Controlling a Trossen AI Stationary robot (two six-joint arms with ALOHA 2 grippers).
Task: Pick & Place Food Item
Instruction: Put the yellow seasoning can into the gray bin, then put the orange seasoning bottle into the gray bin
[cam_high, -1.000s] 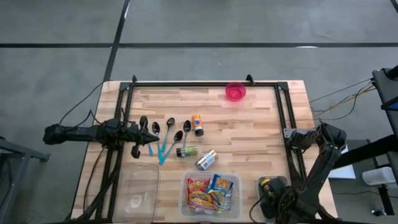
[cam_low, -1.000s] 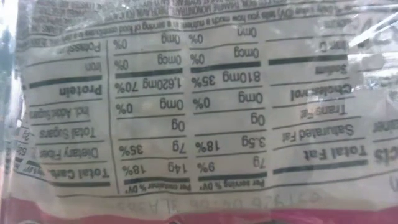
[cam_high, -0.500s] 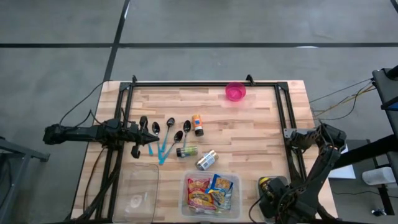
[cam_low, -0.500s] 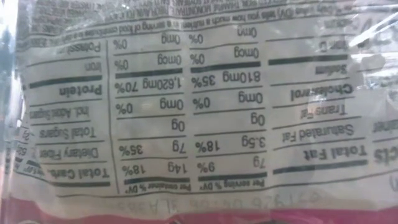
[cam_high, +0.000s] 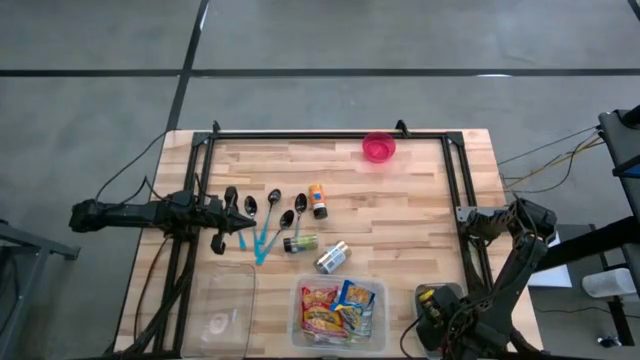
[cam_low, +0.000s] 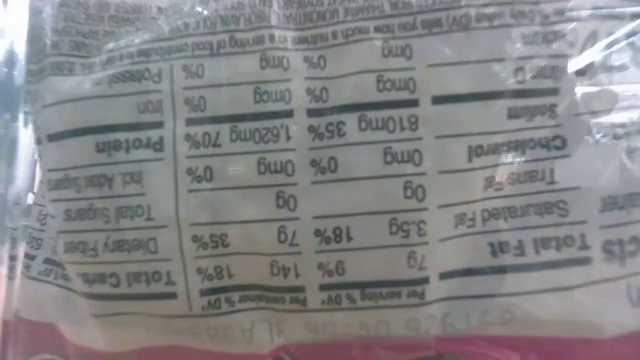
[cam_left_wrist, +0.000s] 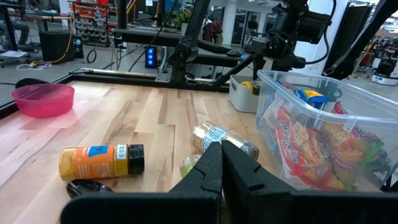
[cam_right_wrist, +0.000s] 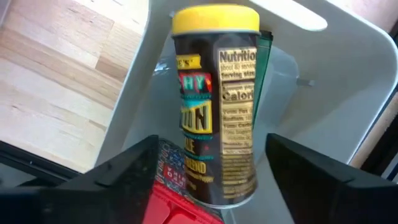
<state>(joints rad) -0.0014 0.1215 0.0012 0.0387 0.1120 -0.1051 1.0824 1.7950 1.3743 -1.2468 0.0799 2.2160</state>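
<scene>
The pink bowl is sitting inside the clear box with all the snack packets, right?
Not quite. The pink bowl is not in the clear box; it sits alone on the bare wood at the table's far edge. The high view shows this. The snack packets really are inside the clear box, at the near edge.

Open wood across the table's (cam_high: 400, 215) middle and far side, save a pink bowl (cam_high: 378, 147). Cluttered at left centre: spoons (cam_high: 262, 212), orange bottle (cam_high: 317, 199), small jars (cam_high: 331, 257). Blocked along the near edge by a packet-filled clear bin (cam_high: 338, 312) and a white bin (cam_right_wrist: 348, 74).
</scene>
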